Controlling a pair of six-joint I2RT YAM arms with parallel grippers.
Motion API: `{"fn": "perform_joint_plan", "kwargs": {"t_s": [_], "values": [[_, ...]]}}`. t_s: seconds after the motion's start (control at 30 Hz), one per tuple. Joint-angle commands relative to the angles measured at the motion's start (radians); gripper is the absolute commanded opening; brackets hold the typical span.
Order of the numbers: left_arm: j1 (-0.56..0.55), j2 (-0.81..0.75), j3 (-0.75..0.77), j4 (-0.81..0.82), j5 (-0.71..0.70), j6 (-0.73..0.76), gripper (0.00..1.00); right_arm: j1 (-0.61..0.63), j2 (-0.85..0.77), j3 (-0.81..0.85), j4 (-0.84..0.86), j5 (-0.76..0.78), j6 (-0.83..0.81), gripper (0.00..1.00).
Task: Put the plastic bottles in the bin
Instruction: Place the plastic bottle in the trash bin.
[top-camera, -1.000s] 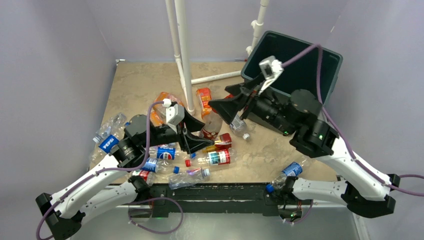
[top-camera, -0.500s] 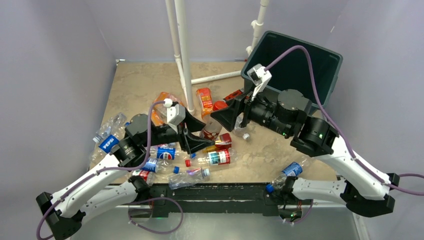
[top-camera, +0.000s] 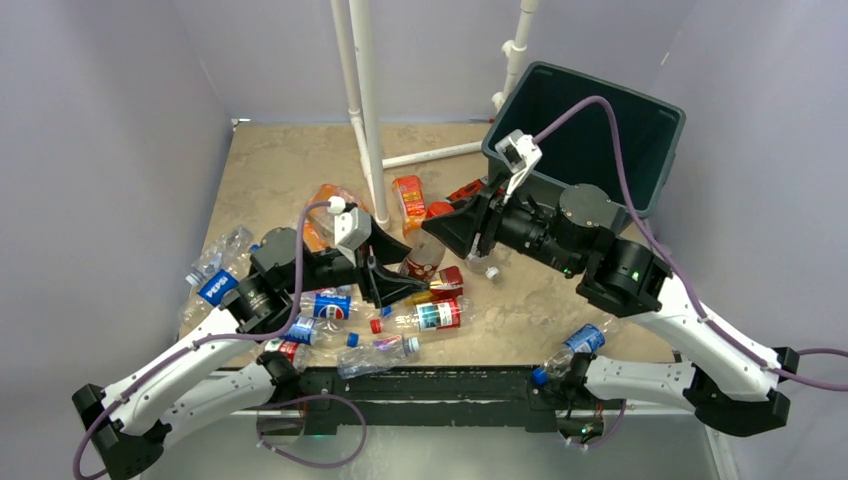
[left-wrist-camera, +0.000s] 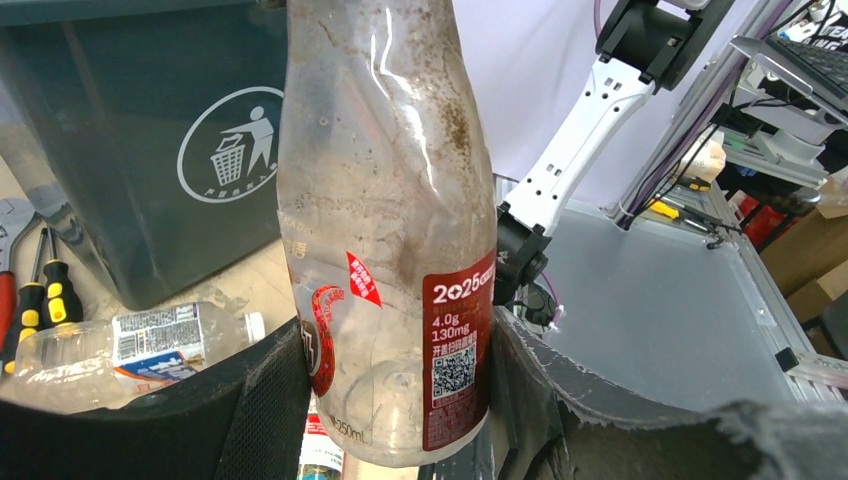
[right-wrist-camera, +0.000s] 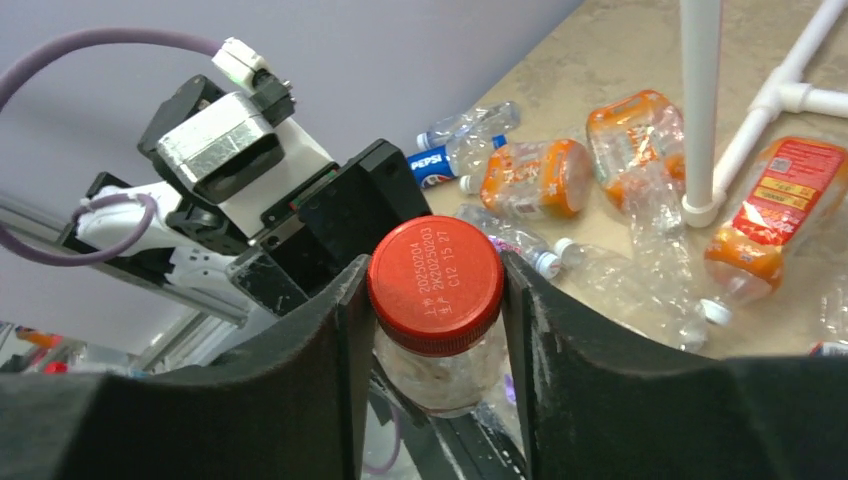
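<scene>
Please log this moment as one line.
left gripper: holds clear red-labelled plastic bottle | right gripper: clamps its red cap

Red and yellow-black handled tools (left-wrist-camera: 45, 295) lie on the tan table (top-camera: 280, 165); white pipes (top-camera: 362, 100) stand toward its back

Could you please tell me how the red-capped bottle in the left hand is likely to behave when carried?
The bottle looks empty and dented, so probably light and apt to buckle under a squeeze. Its smooth clear wall may slip. The ribbed red cap probably offers a stiffer, surer hold.
</scene>
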Motion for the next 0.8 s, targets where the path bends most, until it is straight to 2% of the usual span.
{"fn": "perform_joint_plan", "kwargs": {"t_s": [0.0, 0.1, 0.23, 0.3, 0.33, 0.43, 0.53, 0.67, 0.77], "values": [[0.001, -0.008, 0.033, 0.054, 0.014, -0.006, 0.00, 0.002, -0.030, -0.052, 0.128, -0.044, 0.013, 0.43], [0.001, -0.011, 0.034, 0.038, -0.020, -0.013, 0.00, 0.002, -0.062, -0.085, 0.178, -0.051, 0.007, 0.29], [0.001, -0.028, 0.036, 0.029, -0.033, -0.010, 0.34, 0.002, -0.090, -0.096, 0.196, -0.046, -0.012, 0.14], [0.000, -0.041, 0.038, 0.023, -0.048, -0.012, 0.60, 0.002, -0.108, -0.104, 0.214, -0.043, -0.024, 0.07], [0.001, -0.051, 0.038, 0.018, -0.066, -0.015, 0.70, 0.002, -0.117, -0.105, 0.218, -0.039, -0.033, 0.00], [0.002, -0.093, 0.032, 0.006, -0.130, -0.028, 0.92, 0.002, -0.144, -0.090, 0.214, -0.025, -0.071, 0.00], [0.001, -0.151, 0.021, 0.004, -0.199, -0.050, 0.99, 0.002, -0.171, -0.054, 0.189, 0.040, -0.105, 0.00], [0.001, -0.240, 0.018, -0.027, -0.319, -0.085, 0.99, 0.002, -0.218, 0.002, 0.165, 0.204, -0.159, 0.00], [0.002, -0.297, 0.007, -0.079, -0.434, -0.103, 0.99, 0.002, -0.267, -0.007, 0.216, 0.361, -0.217, 0.00]]}}
